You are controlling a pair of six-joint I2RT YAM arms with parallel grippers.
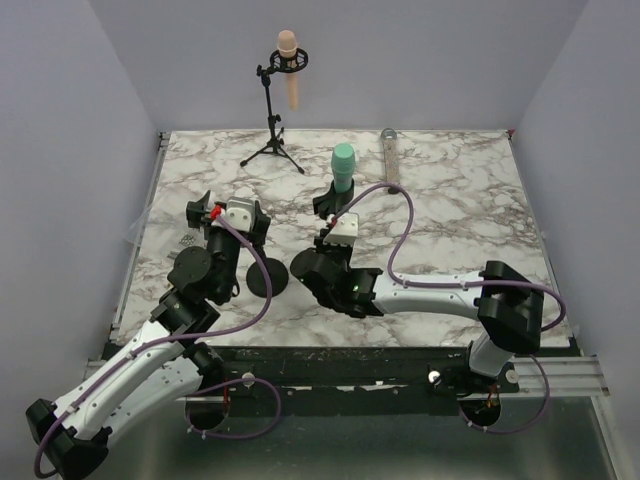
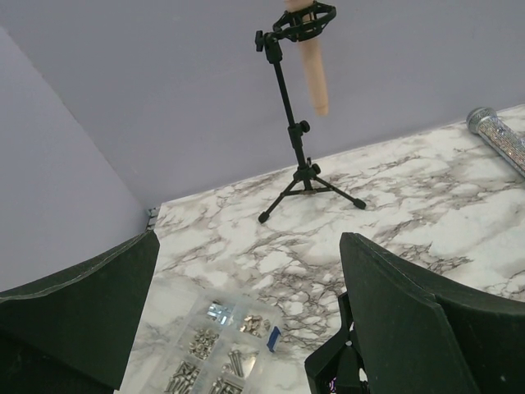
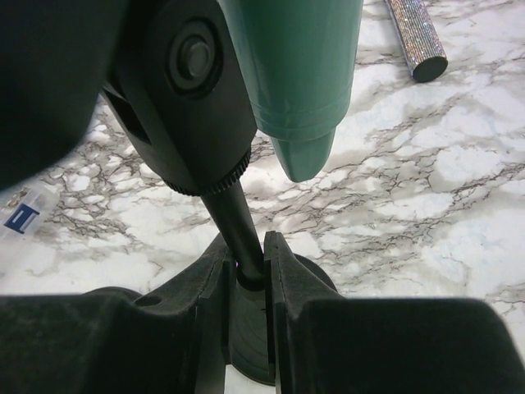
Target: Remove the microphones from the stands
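Observation:
A green microphone [image 1: 343, 165] sits in a black clip on a short stand. In the right wrist view its green body [image 3: 299, 74] hangs above the black pole [image 3: 238, 226]. My right gripper [image 3: 248, 263] is shut on that pole well above the round base [image 3: 250, 345]; it also shows in the top view [image 1: 337, 225]. A peach microphone [image 1: 290, 65] hangs in the shock mount of a black tripod stand [image 1: 272, 140] at the back; the left wrist view shows it too [image 2: 314, 70]. My left gripper [image 1: 228, 213] is open and empty, well short of the tripod [image 2: 305, 176].
A clear box of screws [image 2: 213, 349] lies on the marble table below the left gripper, near the table's left edge [image 1: 150, 230]. A silver glitter microphone [image 1: 390, 155] lies flat at the back right. A black disc [image 1: 268, 277] sits between the arms.

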